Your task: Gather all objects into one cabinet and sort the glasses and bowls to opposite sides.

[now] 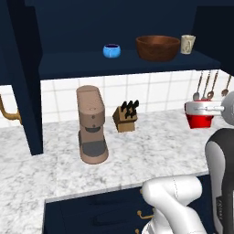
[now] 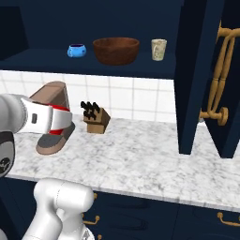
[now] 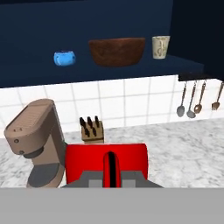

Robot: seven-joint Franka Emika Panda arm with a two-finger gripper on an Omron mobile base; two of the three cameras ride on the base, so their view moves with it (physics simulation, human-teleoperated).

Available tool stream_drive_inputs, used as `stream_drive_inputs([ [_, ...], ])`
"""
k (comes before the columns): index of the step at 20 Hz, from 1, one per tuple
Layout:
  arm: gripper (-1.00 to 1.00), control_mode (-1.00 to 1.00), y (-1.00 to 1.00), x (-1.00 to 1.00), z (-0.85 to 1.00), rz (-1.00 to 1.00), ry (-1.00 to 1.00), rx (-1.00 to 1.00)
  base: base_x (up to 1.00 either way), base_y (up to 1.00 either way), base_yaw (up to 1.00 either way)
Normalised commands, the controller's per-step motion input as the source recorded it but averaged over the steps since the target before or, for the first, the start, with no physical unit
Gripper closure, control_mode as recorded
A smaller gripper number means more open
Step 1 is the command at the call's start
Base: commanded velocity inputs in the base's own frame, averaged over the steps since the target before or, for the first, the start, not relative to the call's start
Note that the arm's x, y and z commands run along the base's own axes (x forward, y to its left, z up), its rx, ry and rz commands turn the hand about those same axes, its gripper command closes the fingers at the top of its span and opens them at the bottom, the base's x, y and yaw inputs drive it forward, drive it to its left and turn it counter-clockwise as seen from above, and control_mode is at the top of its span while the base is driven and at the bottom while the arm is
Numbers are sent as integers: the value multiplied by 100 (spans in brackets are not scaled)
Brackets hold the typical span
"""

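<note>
The left base view shows the end effector [image 1: 201, 111] closed around the glossy red cup [image 1: 199, 119], held in the air well right of the brown coffee machine [image 1: 91, 124] and above the marbled tabletop [image 1: 137, 151]. The hand view adds what the base views hide: the red cup [image 3: 106, 162] seen close, its handle running as a vertical ridge down its near face, with the wooden knife block [image 3: 92, 130] just behind it. The right base view shows the open navy cabinet [image 2: 197, 75] door with its curved brass bar handles [image 2: 220, 79].

On the cabinet's wide shelf, above and right of the coffee machine, stand the tiny blue bowl [image 1: 111, 50], rounded with a dark inside, the big brown bowl [image 1: 157, 48] with a wood-like grain, and the pale beige cup [image 1: 187, 44] with a dark mark, in that order from left to right. Metal utensils [image 3: 191, 101] hang on the white tiled wall right of the knife block. From the right base view the red cup [image 2: 60, 123] overlaps the coffee machine [image 2: 52, 119].
</note>
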Motion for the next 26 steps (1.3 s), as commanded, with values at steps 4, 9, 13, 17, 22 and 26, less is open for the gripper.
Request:
stream_drive_inputs([
  [4,100,-100,-33,-1,47,0,0,0,0,0,0],
  [9,100,-100,-22,11,72,-7,7,0,0,0,0],
  [13,100,-100,-1,0,28,-2,5,0,0,0,0],
  [17,100,-100,-5,1,5,0,4,0,0,0,0],
  [22,100,-100,-43,20,0,0,0,1,0,0,0],
  [26,100,-100,-73,29,0,0,-3,0,0,0,0],
])
